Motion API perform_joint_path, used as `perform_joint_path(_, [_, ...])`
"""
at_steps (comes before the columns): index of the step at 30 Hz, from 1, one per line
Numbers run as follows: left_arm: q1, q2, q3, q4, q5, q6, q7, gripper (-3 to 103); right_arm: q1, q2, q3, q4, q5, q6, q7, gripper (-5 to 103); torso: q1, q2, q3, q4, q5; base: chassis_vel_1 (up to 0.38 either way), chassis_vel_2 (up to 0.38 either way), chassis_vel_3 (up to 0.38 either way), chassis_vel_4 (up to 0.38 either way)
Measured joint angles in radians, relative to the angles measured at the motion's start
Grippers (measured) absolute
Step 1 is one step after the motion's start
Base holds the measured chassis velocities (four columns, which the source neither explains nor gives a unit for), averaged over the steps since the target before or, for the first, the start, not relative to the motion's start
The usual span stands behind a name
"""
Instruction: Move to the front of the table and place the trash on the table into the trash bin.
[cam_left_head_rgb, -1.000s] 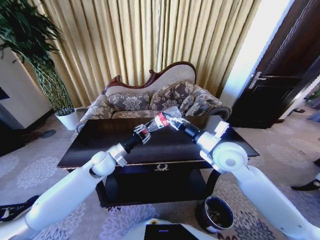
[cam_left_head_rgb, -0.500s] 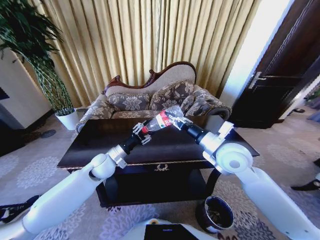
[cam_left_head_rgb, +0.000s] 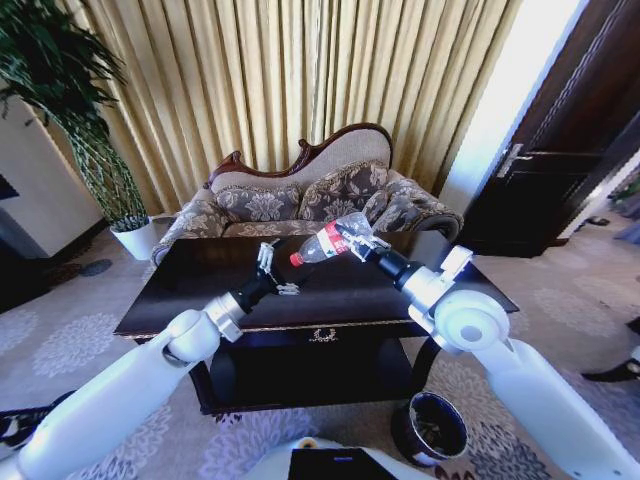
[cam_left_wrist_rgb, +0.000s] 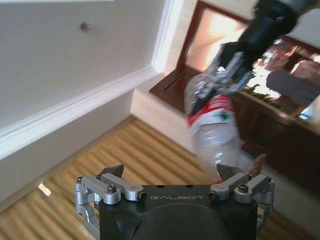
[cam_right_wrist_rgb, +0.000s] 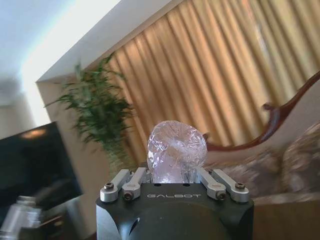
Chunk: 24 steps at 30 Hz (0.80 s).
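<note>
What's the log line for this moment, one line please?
right gripper: shut on bottle, lifted above table | left gripper: open, beside bottle cap end | bin: on floor, front right of table

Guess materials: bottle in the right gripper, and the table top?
Bottle: thin clear plastic, see-through and crinkled, red label, held in the right gripper. Table: looks like dark glossy lacquered wood, reflective, with gold trim; could be veneer.
</note>
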Motion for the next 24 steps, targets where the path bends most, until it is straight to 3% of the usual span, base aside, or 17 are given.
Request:
perform_joint_path(7, [0.158, -0.057, -0.216, -0.033, -0.113, 0.109, -0.023, 100, -0.065, 0.031, 0.02, -0.053, -0.294, 0.047, 0.009, 29, 0.0, 0.0, 0.0, 0.0, 0.0, 0.0, 0.0, 0.0, 0.0])
perform_joint_path(9, [0.202, -0.074, -0.282, -0.047, -0.164, 0.15, -0.055, 100, -0.094, 0.029, 0.027, -0.071, -0.394, 0.056, 0.014, 29, 0.0, 0.0, 0.0, 0.0, 0.0, 0.0, 0.0, 0.0, 0.0])
perform_joint_path(10, [0.227, -0.086, -0.315, -0.054, -0.198, 0.178, -0.101, 100, -0.111, 0.026, 0.03, -0.079, -0.441, 0.062, 0.027, 29, 0.0, 0.0, 0.0, -0.0002, 0.0002, 0.0, 0.0, 0.0, 0.0])
perform_joint_path(11, [0.227, -0.086, -0.315, -0.054, -0.198, 0.178, -0.101, 100, -0.111, 0.026, 0.03, -0.079, -0.441, 0.062, 0.027, 29, 0.0, 0.0, 0.0, -0.0002, 0.0002, 0.0, 0.0, 0.0, 0.0])
perform_joint_path(13, [0.275, -0.12, -0.381, -0.058, -0.244, 0.213, -0.185, 100, -0.134, 0.025, 0.041, -0.089, -0.503, 0.075, 0.062, 29, 0.0, 0.0, 0.0, -0.0002, 0.0, 0.0, 0.0, 0.0, 0.0])
perform_joint_path(19, [0.334, -0.179, -0.505, -0.061, -0.267, 0.245, -0.229, 100, -0.173, 0.043, 0.083, -0.102, -0.564, 0.081, 0.123, 29, 0.0, 0.0, 0.0, 0.0001, -0.0003, 0.0, 0.0, 0.0, 0.0])
perform_joint_path(22, [0.366, -0.219, -0.62, -0.08, -0.324, 0.33, -0.25, 100, -0.22, 0.063, 0.125, -0.109, -0.594, 0.082, 0.175, 29, 0.0, 0.0, 0.0, -0.0001, 0.0, 0.0, 0.0, 0.0, 0.0])
perform_joint_path(24, [0.375, -0.227, -0.65, -0.085, -0.342, 0.351, -0.255, 100, -0.235, 0.069, 0.137, -0.105, -0.601, 0.082, 0.182, 29, 0.0, 0.0, 0.0, -0.0002, 0.0004, 0.0, 0.0, 0.0, 0.0])
